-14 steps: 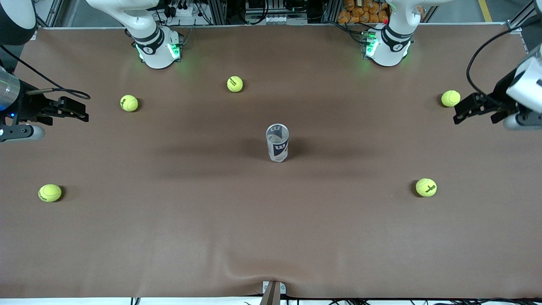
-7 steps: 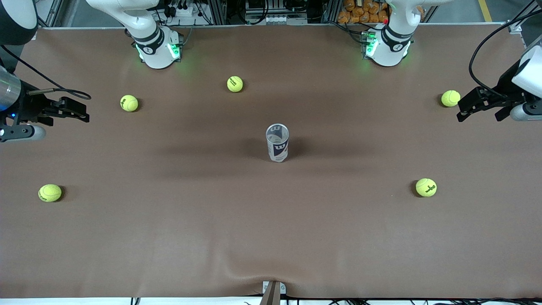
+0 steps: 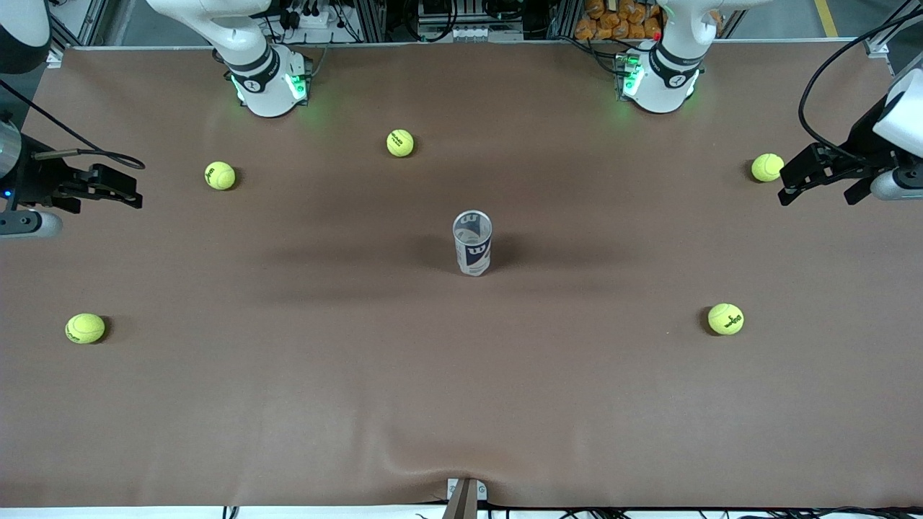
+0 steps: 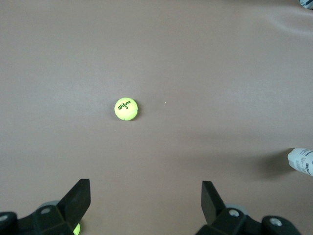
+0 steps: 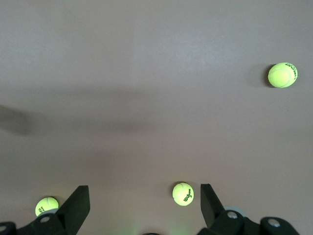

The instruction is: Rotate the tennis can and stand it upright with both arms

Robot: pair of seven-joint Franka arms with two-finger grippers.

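Note:
The tennis can (image 3: pixel 472 252) stands upright at the middle of the table, its open mouth up and the navy label with the white "W" facing the front camera. A bit of it shows at the edge of the left wrist view (image 4: pixel 303 167). It is out of the right wrist view. My left gripper (image 3: pixel 818 189) hangs open and empty over the left arm's end of the table, well away from the can; its wrist view (image 4: pixel 145 192) shows the jaws wide apart. My right gripper (image 3: pixel 101 196) hangs open and empty over the right arm's end, also shown by its wrist view (image 5: pixel 145 193).
Several yellow-green tennis balls lie scattered on the brown mat: one (image 3: pixel 767 167) next to the left gripper, one (image 3: pixel 725 318) nearer the front camera, one (image 3: pixel 400 143) near the bases, and two (image 3: pixel 220 175) (image 3: pixel 85 328) toward the right arm's end.
Both grippers have stayed almost still over their own ends of the table, away from the can. The can and the balls have not moved.

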